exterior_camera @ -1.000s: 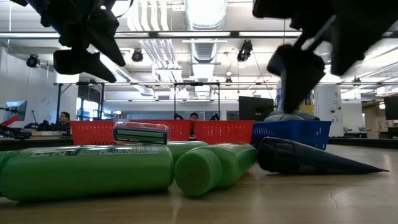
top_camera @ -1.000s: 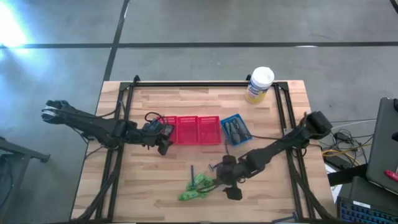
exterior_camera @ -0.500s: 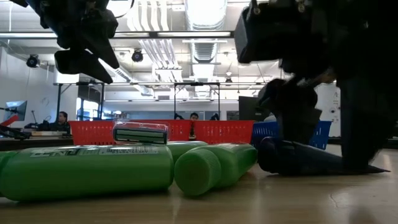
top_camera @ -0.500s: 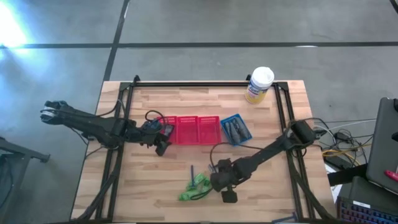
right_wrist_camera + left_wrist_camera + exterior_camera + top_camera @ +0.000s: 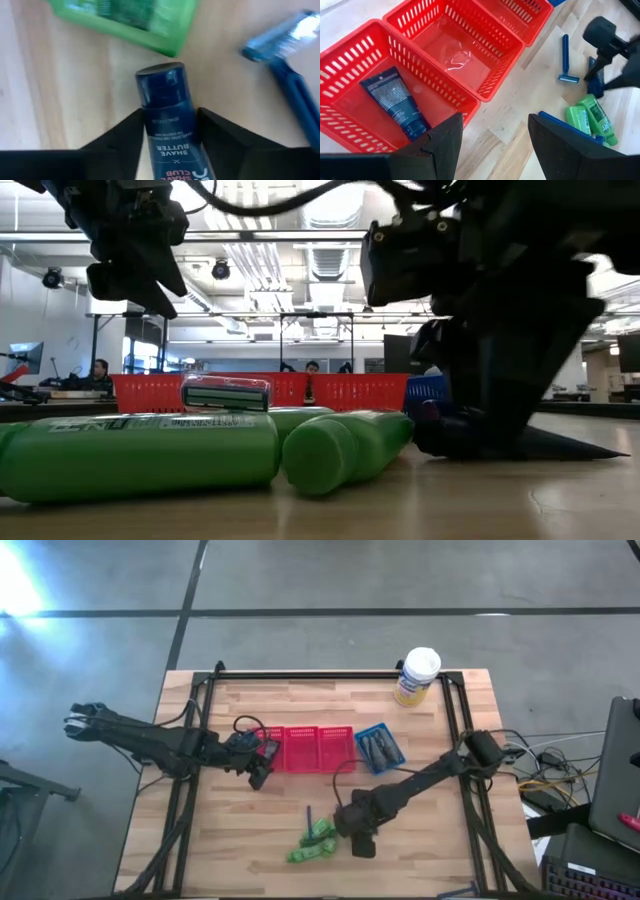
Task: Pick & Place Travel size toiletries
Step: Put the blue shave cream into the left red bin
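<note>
From above, right gripper (image 5: 352, 832) sits low over the dark tube (image 5: 362, 845), beside the green bottles (image 5: 312, 841); left gripper (image 5: 258, 762) waits by the red basket (image 5: 318, 748). Table level: the bottles (image 5: 140, 455) are smooth, round plastic, so a nudge could roll them. Left wrist: fingers (image 5: 440, 145) apart, nothing held; one dark tube (image 5: 395, 101) already lies in the basket (image 5: 470, 100). Right wrist: fingers (image 5: 220, 135) apart, straddling the glossy tube (image 5: 167, 120); a slick, tapered body could squirt out of the pinch. Blue razor (image 5: 285, 55) lies near.
</note>
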